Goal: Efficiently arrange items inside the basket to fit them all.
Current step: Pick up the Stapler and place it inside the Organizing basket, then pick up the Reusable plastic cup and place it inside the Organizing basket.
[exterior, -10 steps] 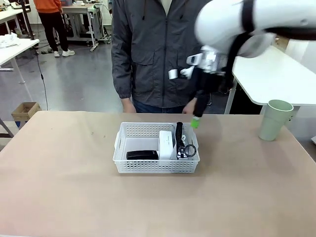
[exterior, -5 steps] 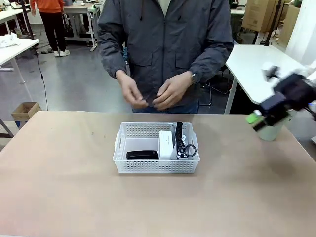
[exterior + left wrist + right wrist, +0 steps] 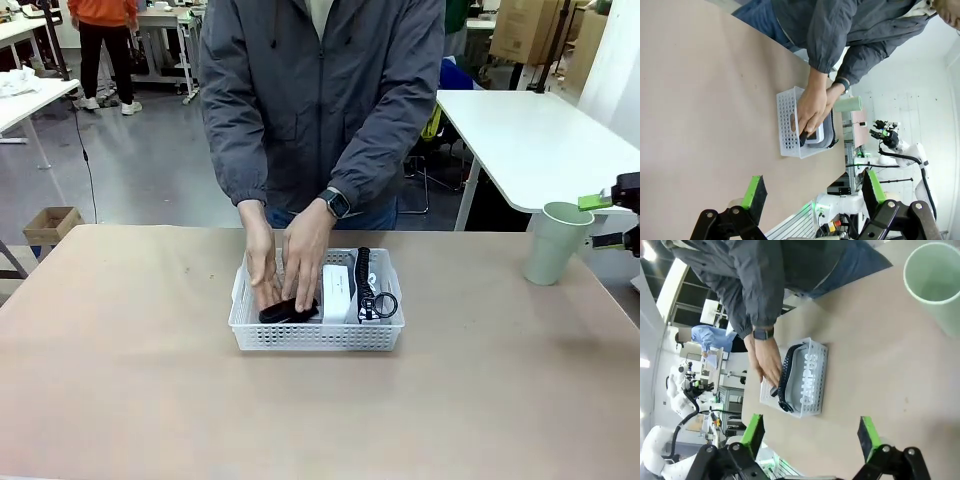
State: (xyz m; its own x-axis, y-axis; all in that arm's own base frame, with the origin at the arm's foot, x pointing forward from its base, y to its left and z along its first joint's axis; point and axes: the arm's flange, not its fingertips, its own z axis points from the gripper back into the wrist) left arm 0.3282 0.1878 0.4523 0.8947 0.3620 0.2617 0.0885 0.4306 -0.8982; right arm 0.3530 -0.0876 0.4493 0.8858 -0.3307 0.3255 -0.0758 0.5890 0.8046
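Both my claws are released. The right claw (image 3: 603, 220) sits at the frame's right edge, just beside the pale-green cup (image 3: 556, 243) on the tabletop (image 3: 120, 380); the left claw (image 3: 814, 190) hangs far from the basket (image 3: 315, 338). At centre frame the person's hands (image 3: 303, 262) cover the black stapler (image 3: 290, 312) inside the basket — the white box (image 3: 337, 288) and grey pouch (image 3: 363, 272) lie to their right.

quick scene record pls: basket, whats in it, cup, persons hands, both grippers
basket: white, middle of the table
in basket: stapler, box, pouch
hands: both reaching into the basket, on the stapler
cup: upright on the table, outside the basket, on the robot's right
left gripper: open, empty
right gripper: open, empty, near the cup
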